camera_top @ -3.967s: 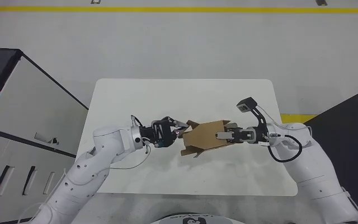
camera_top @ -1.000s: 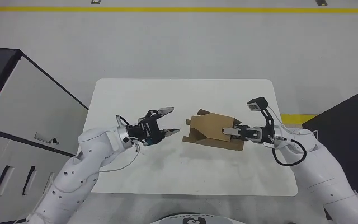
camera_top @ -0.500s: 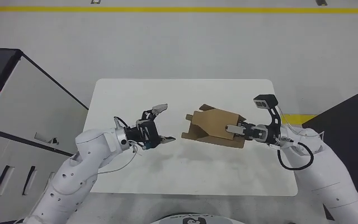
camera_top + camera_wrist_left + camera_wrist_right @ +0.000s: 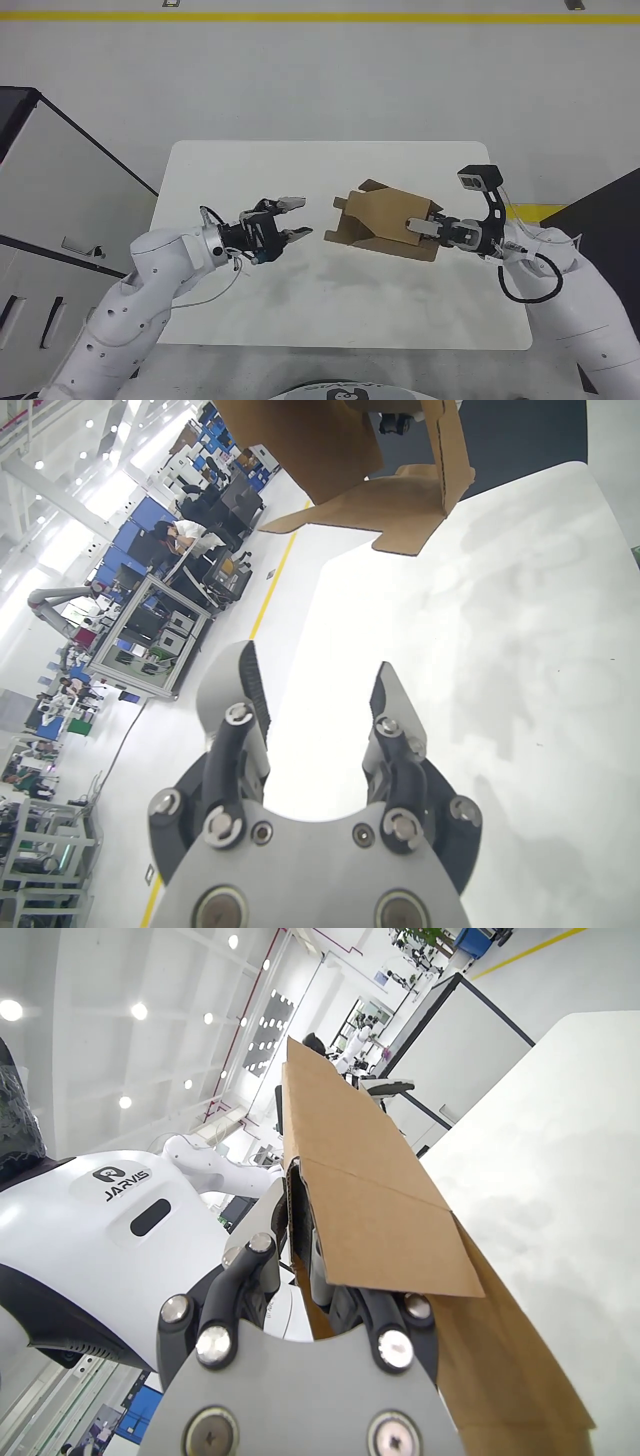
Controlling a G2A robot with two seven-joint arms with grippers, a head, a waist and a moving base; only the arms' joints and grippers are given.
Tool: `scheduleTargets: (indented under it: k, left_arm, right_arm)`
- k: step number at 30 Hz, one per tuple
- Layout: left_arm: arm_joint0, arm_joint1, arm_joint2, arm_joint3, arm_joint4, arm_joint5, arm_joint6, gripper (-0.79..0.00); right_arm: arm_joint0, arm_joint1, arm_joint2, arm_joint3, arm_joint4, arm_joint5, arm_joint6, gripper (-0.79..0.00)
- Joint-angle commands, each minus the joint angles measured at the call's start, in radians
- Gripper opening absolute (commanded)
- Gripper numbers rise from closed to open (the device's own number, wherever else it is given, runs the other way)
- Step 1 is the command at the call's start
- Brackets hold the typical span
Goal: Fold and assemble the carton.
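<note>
A brown cardboard carton hangs tilted above the middle of the white table, its flaps loose at both ends. My right gripper is shut on a carton wall at the end nearer the table's right side; in the right wrist view the cardboard stands pinched between its fingers. My left gripper stands open a short way left of the carton, apart from it, nothing between its fingers. The carton's loose flaps show ahead of it in the left wrist view.
A light grey cabinet stands off the table's left side. A dark panel sits beyond the right edge. Bare table surface lies in front of and behind the carton.
The right gripper has carried the carton up and to the right and tipped it. The left gripper let go of it, drew back to the left and has since drawn its fingers closer together while staying open.
</note>
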State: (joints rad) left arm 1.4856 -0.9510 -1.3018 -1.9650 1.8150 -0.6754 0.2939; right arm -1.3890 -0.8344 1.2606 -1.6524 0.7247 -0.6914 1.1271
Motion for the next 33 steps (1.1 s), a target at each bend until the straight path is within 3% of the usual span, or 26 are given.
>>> scheduleTargets:
  k: [1, 9, 15, 23, 33]
  left_arm:
    - [0.005, -0.003, 0.002, 0.014, -0.049, -0.003, -0.037, -0.785]
    - [-0.033, -0.01, 0.001, 0.046, -0.275, -0.086, -0.129, -0.785]
    - [-0.031, -0.011, 0.004, 0.046, -0.279, -0.089, -0.13, -0.785]
    - [-0.055, -0.015, 0.019, 0.08, -0.403, -0.147, -0.128, -0.785]
    - [-0.097, -0.024, 0.091, 0.082, -0.412, -0.174, -0.132, -0.785]
  right_arm:
    - [-0.002, -0.003, -0.006, -0.01, 0.001, 0.011, -0.013, -0.785]
    - [0.027, -0.011, -0.032, -0.004, 0.085, 0.042, 0.044, -0.785]
    - [0.034, -0.012, -0.039, -0.002, 0.107, 0.055, 0.057, -0.785]
    - [0.031, -0.019, -0.038, -0.013, 0.04, 0.071, 0.019, -0.785]
    - [0.043, -0.031, -0.044, 0.013, 0.023, 0.066, 0.029, -0.785]
